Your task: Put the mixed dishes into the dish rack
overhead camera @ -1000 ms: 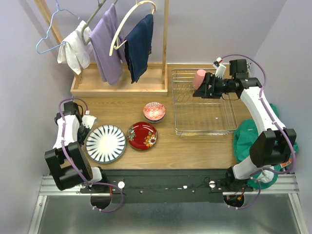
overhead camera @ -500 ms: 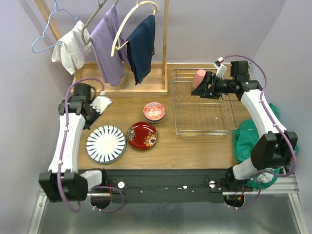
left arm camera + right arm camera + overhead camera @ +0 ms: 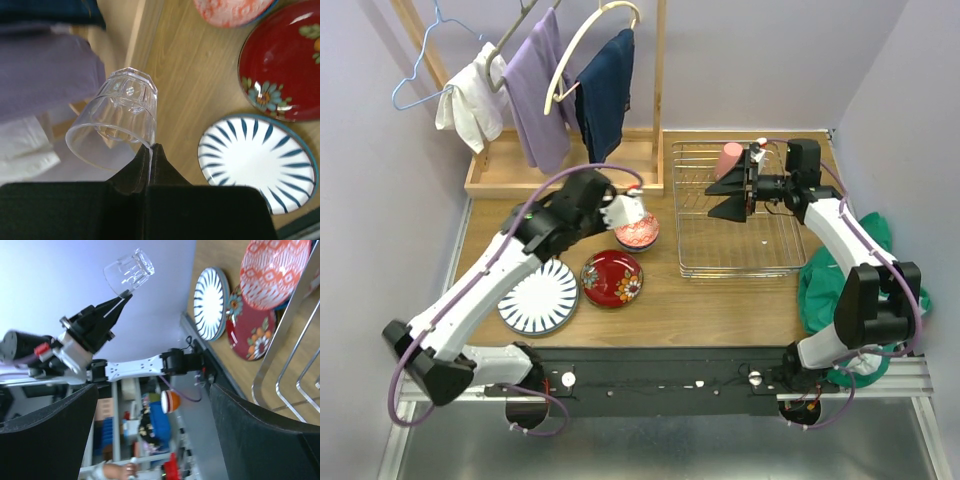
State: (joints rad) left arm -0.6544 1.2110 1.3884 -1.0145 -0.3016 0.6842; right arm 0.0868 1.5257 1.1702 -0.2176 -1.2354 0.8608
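A wooden table (image 3: 720,300) carries the scene, with a wooden tray (image 3: 560,186) along its far edge. Above the tray hang a white cloth (image 3: 470,95), a purple cloth (image 3: 535,90) and a navy cloth (image 3: 605,90). To the right of the tray sits the wire dish rack (image 3: 735,272). A green cloth (image 3: 830,285) lies bunched at the table's right edge.

The left arm reaches over the blue-striped white plate (image 3: 540,302), covering its far left part. Just to the right of this plate lies the red floral plate (image 3: 611,278). The red-pink bowl (image 3: 640,235) sits just beyond the red plate, and a blue rim shows beneath it in the wrist views.

The pink cup (image 3: 728,160) rests in the far left part of the dish rack. The right gripper (image 3: 725,195) hovers over the rack just beside the cup. Its jaws are spread wide and hold nothing.

The left gripper (image 3: 150,155) has its fingers pinched tight on the wall of a clear glass (image 3: 117,122) at the rim. It holds the glass tilted above the table, with the glass's base pointing away from the gripper. From above, the left gripper's white mount overlaps the bowl's far left edge.
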